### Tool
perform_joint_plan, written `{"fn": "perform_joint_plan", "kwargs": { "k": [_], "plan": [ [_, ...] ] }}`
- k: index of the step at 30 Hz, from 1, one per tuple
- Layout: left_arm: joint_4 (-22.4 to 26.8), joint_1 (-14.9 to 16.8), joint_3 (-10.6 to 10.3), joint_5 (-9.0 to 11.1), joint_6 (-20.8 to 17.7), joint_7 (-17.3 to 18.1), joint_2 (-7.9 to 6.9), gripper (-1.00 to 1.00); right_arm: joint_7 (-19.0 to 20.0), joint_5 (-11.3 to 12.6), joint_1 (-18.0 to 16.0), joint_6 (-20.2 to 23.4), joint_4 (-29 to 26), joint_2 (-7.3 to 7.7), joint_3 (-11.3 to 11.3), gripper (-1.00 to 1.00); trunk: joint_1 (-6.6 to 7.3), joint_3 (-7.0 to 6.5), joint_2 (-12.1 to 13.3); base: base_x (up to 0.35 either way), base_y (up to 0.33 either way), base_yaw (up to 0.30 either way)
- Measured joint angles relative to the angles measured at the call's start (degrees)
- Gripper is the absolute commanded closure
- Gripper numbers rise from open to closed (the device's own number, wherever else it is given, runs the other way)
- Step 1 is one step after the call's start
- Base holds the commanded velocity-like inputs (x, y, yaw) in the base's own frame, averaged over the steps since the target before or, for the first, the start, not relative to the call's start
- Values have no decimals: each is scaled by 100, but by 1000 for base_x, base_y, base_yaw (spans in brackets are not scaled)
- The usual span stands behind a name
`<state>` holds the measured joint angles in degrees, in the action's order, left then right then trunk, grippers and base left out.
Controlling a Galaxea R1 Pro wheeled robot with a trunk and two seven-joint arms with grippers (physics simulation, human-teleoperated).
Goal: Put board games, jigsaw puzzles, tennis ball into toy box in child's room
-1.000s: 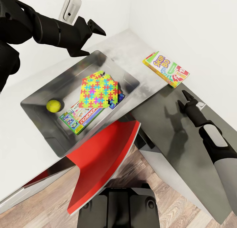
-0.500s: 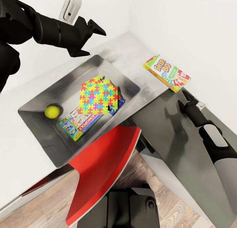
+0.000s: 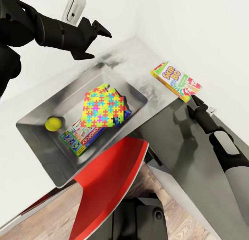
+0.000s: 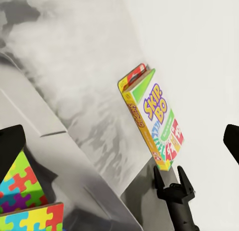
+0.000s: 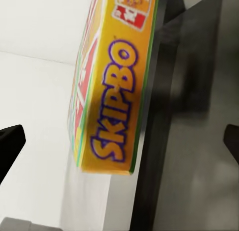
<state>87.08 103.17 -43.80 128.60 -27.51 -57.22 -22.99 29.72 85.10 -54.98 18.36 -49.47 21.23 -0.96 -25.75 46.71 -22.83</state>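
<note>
The toy box [image 3: 135, 90] sits on the table [image 3: 20, 164], which has a dark section [image 3: 186, 164]. Inside lie two jigsaw puzzles [image 3: 103, 107], the tennis ball [image 3: 54, 123], the Monopoly board game [image 3: 81, 138] and a blue box [image 3: 126, 112] mostly hidden under the jigsaws. The Skip-Bo board game [image 3: 175, 81] lies on the table by the wall. My right gripper [image 3: 191, 103] is open just short of its near corner; the right wrist view has the Skip-Bo box [image 5: 112, 86] close ahead between open fingers [image 5: 10, 141]. My left gripper [image 3: 98, 41] hangs open above the bin's far rim.
A red chair [image 3: 107, 177] is tucked under the table edge in front of my base [image 3: 135, 217]. A white device [image 3: 74, 8] hangs on the wall. Walls meet behind the Skip-Bo box. Wood floor [image 3: 48, 215] lies below.
The whole view has shifted slightly, so the camera moved. The gap between my right gripper and the Skip-Bo box has shrunk. The left arm holds its pose.
</note>
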Motion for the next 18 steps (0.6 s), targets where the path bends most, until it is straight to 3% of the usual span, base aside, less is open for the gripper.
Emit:
{"fn": "perform_joint_plan", "kwargs": {
  "k": [18],
  "plan": [
    [1,-3,-9,1,0,6,11,-100,-41,-20,0,-13,-245,3,7,-100,0,0,0,8,0,0]
  ]
}}
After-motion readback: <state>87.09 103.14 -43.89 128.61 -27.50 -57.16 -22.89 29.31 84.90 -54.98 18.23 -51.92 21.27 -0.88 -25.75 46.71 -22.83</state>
